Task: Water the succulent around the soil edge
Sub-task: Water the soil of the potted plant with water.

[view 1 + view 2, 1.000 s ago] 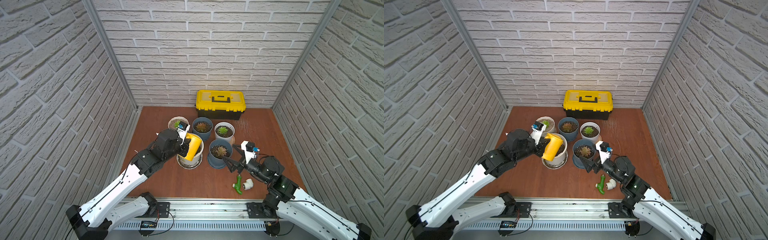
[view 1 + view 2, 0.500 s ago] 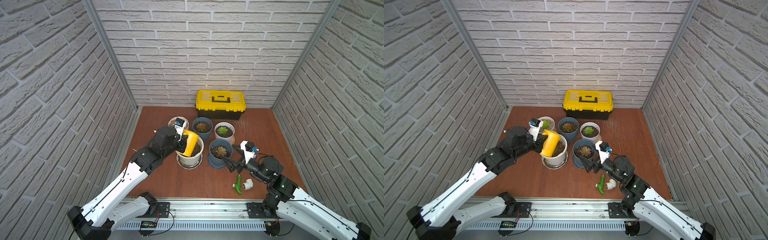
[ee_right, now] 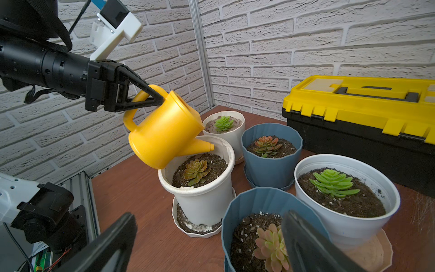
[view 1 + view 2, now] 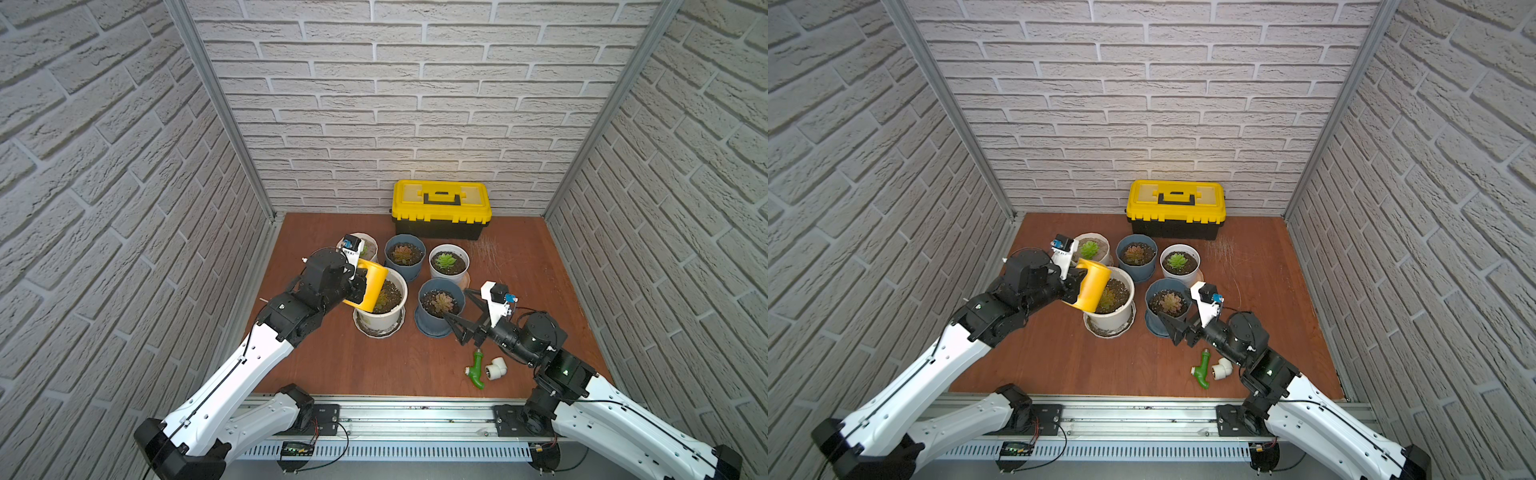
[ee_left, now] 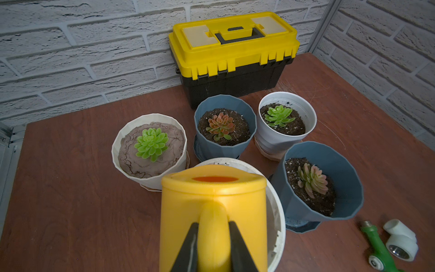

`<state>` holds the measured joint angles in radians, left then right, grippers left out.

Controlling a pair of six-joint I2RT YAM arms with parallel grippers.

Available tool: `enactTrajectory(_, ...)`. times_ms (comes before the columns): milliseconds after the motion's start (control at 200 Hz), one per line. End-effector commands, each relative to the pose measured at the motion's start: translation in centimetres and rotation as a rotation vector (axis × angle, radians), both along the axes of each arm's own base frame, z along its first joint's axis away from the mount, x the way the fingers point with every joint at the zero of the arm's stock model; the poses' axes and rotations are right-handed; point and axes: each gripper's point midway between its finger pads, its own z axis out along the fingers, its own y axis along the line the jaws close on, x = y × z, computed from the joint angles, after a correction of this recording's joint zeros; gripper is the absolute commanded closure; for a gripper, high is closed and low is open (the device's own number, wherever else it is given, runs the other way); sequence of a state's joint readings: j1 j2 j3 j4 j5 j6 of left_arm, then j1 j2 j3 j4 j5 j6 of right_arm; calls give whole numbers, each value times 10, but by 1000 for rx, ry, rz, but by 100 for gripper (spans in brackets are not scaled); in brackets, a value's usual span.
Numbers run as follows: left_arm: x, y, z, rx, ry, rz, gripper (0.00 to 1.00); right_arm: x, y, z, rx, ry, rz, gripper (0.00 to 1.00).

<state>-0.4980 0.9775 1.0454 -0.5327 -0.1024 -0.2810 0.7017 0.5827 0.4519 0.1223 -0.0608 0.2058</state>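
Tilting handle-pinched yellow watering can [image 3: 164,131] in left gripper [image 3: 161,97] over centre white succulent pot [image 3: 204,202] soil edge, watering seemingly unfinished; right gripper [image 4: 455,302] agape.

Honestly, nothing readable in this one. The only thing that looked like print was a small dark marking on the white camera mount [image 4: 350,250] of the left arm in a top view, and it was way too tiny to make out. The yellow toolbox [image 5: 233,42] showed up big and sharp in the left wrist view, but no lettering on it could be read.
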Motion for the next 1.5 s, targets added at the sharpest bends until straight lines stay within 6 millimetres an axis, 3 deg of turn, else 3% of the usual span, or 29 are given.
enactTrajectory(0, 1, 5, 30, -22, -83, 15, 100, 1, -1, 8, 29, -20, -5, 0)
enactTrajectory(955, -35, 39, 21, 48, -20, 79, 100, 0, 0, 9, 37, -17, 2, 0)
enactTrajectory(1495, -60, 37, 22, 32, 47, 15, 100, 0, 0, 9, 39, -15, 5, 0)
